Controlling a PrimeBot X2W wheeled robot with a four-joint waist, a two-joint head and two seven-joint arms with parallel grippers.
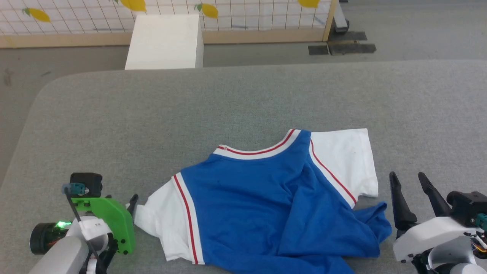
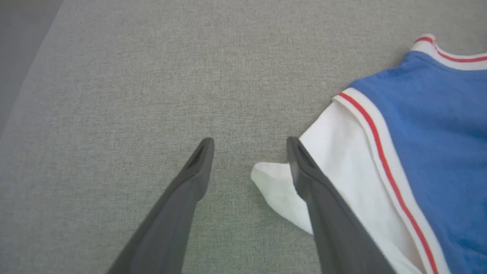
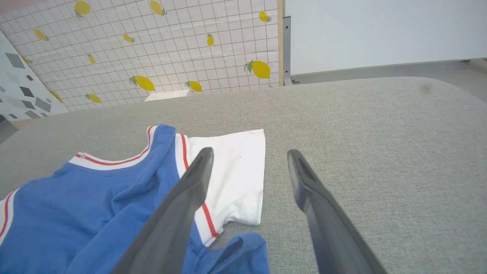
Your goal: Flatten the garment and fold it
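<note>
On the grey table (image 1: pixel 228 99), blue and white garment (image 1: pixel 243 198) lies rumpled between both grippers, left gripper (image 2: pixel 250 141) spread wide, empty, white sleeve tip (image 2: pixel 274 186) at one finger, right gripper (image 1: pixel 407 177) spread wide, empty, just beside the other sleeve.

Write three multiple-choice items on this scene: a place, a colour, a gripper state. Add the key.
1. The garment lies:
A. between the left gripper and right gripper
B. at the far edge
C. on the floor

2. The collar stripe is:
A. green
B. red
C. black

3. The left gripper is:
A. shut on the collar
B. shut on a sleeve
C. open

Key: 1 A, a gripper shows at each side of it; 2 B, a red line runs through the white neckline; 3 C, its fingers stand apart.
</note>
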